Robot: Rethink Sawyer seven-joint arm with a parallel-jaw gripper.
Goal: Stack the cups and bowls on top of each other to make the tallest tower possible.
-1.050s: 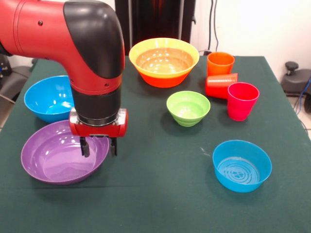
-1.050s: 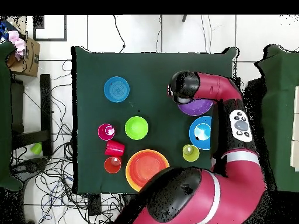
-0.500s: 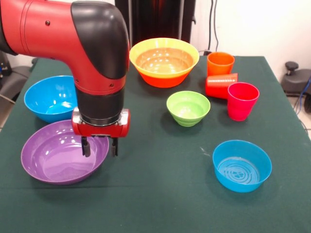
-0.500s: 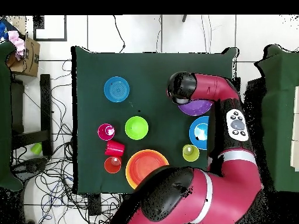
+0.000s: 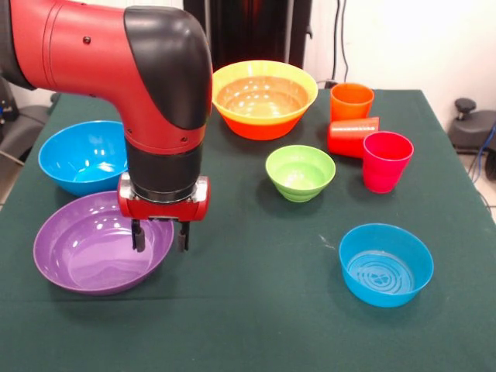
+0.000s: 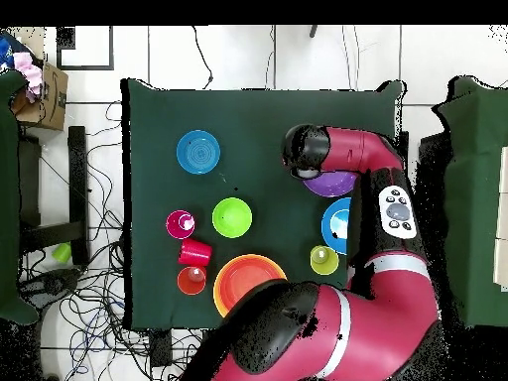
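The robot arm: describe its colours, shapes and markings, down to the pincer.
The arm is a thick, glossy red tube with a rounded black elbow cap and a black cylindrical wrist. Below that sits a red band with silver trim, carrying the pincer, which has two short, thin black fingers. From overhead, the arm shows a white stripe and a grey oval button panel.

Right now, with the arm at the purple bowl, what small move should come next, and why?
Probably lower a little and close: the end effector hangs open, fingers straddling the purple bowl's rim on the side toward the table's middle, so closing should pinch it.
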